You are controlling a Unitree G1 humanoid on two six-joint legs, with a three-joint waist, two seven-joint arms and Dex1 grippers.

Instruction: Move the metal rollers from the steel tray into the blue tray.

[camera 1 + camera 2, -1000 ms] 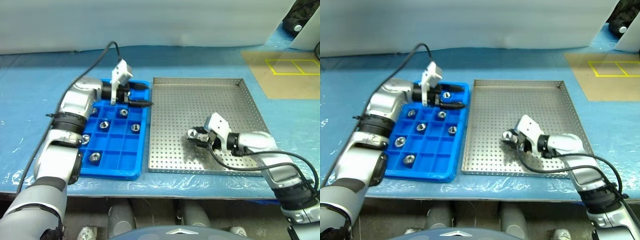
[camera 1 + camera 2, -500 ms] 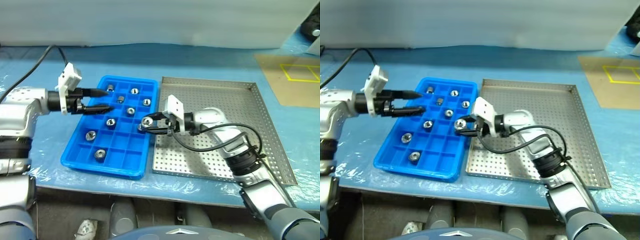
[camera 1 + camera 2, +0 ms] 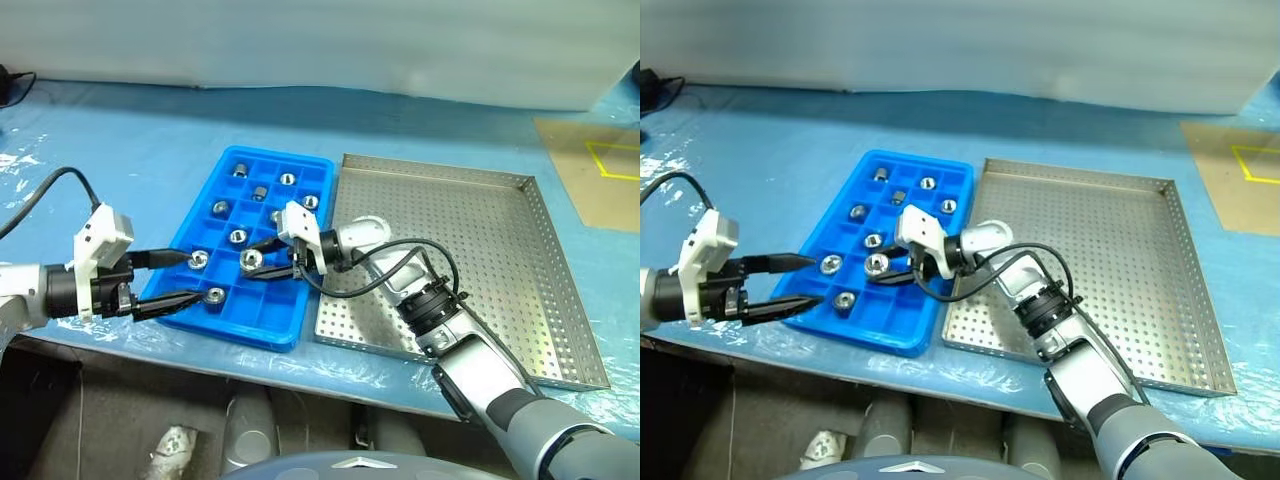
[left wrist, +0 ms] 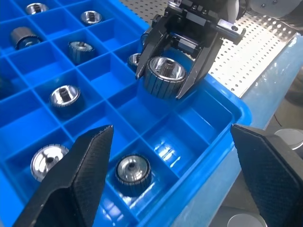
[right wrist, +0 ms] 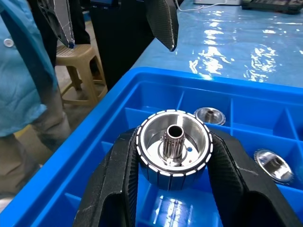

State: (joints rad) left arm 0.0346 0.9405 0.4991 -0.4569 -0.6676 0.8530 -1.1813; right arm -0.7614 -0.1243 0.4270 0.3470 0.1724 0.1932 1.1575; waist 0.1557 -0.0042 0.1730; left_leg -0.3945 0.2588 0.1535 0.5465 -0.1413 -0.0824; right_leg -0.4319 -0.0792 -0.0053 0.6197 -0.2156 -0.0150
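The blue tray [image 3: 270, 304] lies left of the steel tray [image 3: 470, 250] on the table. Several metal rollers [image 3: 238, 237] rest in its compartments. My right gripper [image 3: 255, 266] reaches across from the steel tray side and is shut on one roller [image 5: 173, 144], which hangs just above a compartment near the tray's middle. At the blue tray's near-left edge my left gripper [image 3: 196, 277] points in over the rim, open and empty, its fingers [image 4: 80, 175] spread wide. A roller [image 4: 133, 169] lies in the compartment just beyond them.
Pale blue sheeting [image 3: 130, 150] covers the table. My right arm's black cable [image 3: 400, 262] loops over the steel tray. Brown board with yellow tape [image 3: 600, 165] lies at the far right. Beyond the table's edge stand a person in blue [image 5: 21, 80] and a stool [image 5: 78, 59].
The camera has swung left. My right gripper carried its roller from the steel tray to over the blue tray. My left gripper drew back from the tray's far end to its near-left edge.
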